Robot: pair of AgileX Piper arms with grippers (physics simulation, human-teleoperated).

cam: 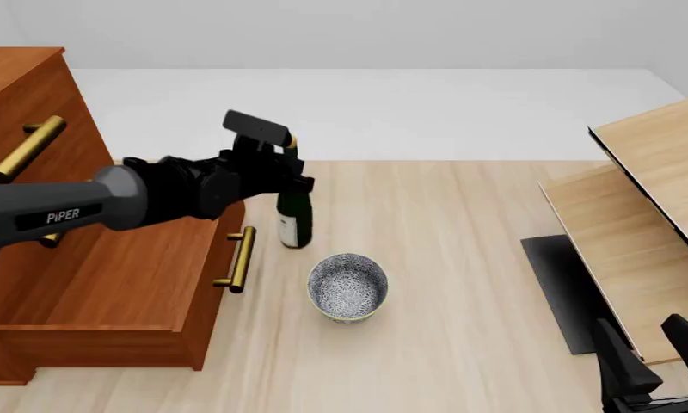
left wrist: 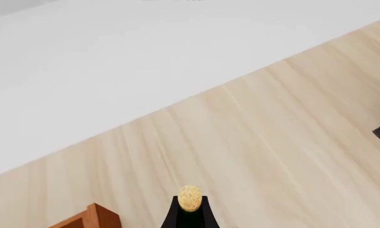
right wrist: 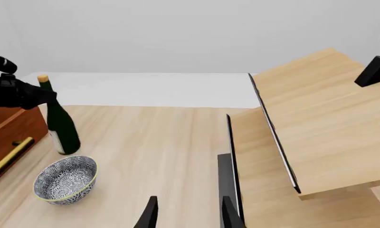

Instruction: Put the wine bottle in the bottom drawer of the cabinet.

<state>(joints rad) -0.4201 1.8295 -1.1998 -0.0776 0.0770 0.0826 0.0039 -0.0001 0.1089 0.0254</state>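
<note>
Left tool (cam: pixel 285 172) clamped on upright wine bottle (cam: pixel 293 215) neck, beside open bottom drawer (cam: pixel 149 284); right tool (right wrist: pixel 186 213) apart.

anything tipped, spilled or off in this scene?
Nothing stands out. The wine bottle stands upright on the table beside the pulled-out bottom drawer, with the left hand at its neck. The patterned bowl sits upright and looks empty. No spills or damage show.

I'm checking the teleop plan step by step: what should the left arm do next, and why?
Probably lift the wine bottle straight up. The left gripper sits at its neck, the bottle stands on the table beside the bottom drawer, which is pulled open, with a bowl nearby.
</note>
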